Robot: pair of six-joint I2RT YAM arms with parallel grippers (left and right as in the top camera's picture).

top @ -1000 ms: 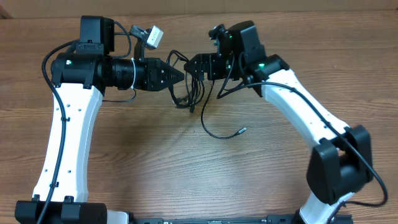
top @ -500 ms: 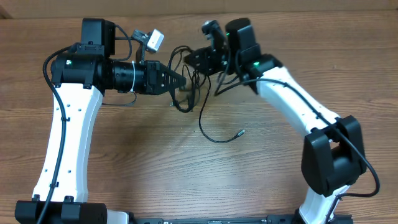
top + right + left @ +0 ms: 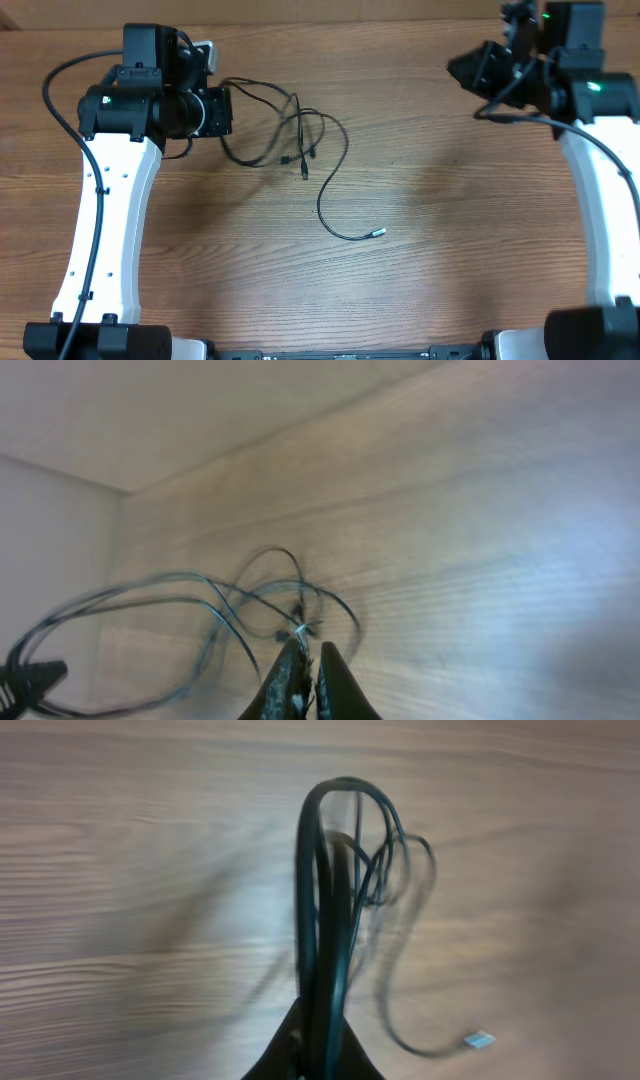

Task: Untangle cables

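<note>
Thin black cables (image 3: 300,135) lie in loose loops on the wooden table, left of centre. One strand trails down to a small silver plug (image 3: 377,233). My left gripper (image 3: 222,112) is shut on several strands at the left end of the loops. In the left wrist view the cables (image 3: 325,900) rise straight out of the closed left gripper (image 3: 320,1035), and the plug (image 3: 479,1040) lies to the right. My right gripper (image 3: 455,68) is far off at the top right, shut and empty. The right wrist view shows the right gripper (image 3: 308,652) closed, with the cables (image 3: 250,605) lying beyond it.
The wooden table (image 3: 430,230) has bare surface between the cable pile and the right arm. Thicker black wiring (image 3: 500,108) hangs along the right arm. The table's back edge (image 3: 250,445) meets a pale wall at the far side.
The right gripper has shut and swung away to the far right without a cable. The left arm has drawn back to the left with its strands, and the loops have spread out.
</note>
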